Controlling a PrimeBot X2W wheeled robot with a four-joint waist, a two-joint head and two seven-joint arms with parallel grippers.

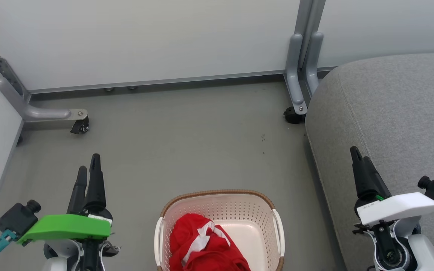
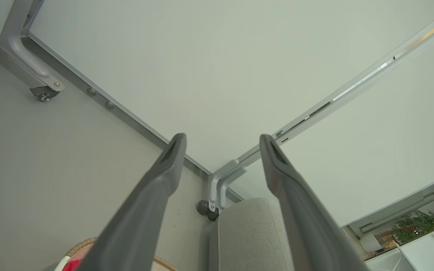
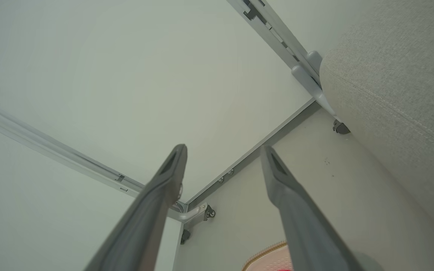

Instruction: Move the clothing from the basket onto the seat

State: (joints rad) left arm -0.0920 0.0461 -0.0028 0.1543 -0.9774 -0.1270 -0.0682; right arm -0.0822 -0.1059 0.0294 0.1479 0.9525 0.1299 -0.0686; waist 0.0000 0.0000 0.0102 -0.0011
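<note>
The red clothing [image 1: 202, 244] with white stripes lies bunched in the left half of the cream perforated basket [image 1: 217, 194] on the floor at the bottom centre. The large grey seat [image 1: 390, 113] fills the right side. My left gripper [image 1: 89, 163] hovers left of the basket, open and empty. My right gripper [image 1: 359, 155] hangs over the seat's near edge, also open and empty. In the left wrist view the gripper [image 2: 222, 137] has its fingers spread wide, with the basket rim [image 2: 85, 244] and seat [image 2: 251, 233] below. The right wrist view shows its gripper [image 3: 222, 148] spread, beside the seat [image 3: 398, 75].
White partition panels [image 1: 145, 37] wall off the back and left. Their grey metal feet with casters stand at the back left [image 1: 79, 126] and beside the seat's far corner [image 1: 294, 114]. Bare grey floor [image 1: 187, 143] lies between the basket and the panels.
</note>
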